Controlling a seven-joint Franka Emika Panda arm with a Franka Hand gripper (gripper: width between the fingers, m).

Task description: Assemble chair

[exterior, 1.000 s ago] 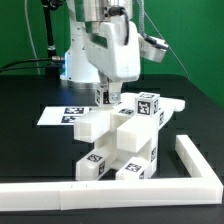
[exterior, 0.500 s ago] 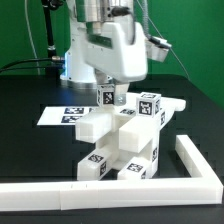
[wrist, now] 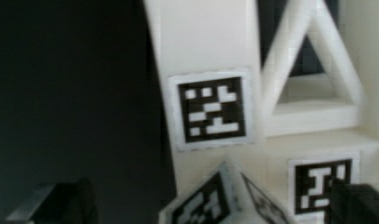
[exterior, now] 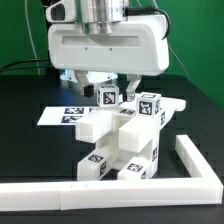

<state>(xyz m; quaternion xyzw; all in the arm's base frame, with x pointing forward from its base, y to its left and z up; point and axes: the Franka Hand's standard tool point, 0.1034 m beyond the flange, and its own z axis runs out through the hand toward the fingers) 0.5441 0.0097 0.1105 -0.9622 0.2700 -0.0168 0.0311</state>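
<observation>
Chair (exterior: 118,140): white, blocky, tag-bearing, part-built, standing on the black table (exterior: 25,110) inside the corner of the L-shaped border rail (exterior: 150,188), with the marker board (exterior: 60,114) lying just behind it. Gripper (exterior: 107,88): hanging directly above the chair's tagged posts, jaws spread wide and gripping nothing. Wrist view is showing one tagged post (wrist: 212,105) running between the dark fingertips (wrist: 65,200).

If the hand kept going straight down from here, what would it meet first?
Most likely the chair: the open hand straddles a tagged cube-topped post, so it would land on the parts beneath, though depth is unclear.
</observation>
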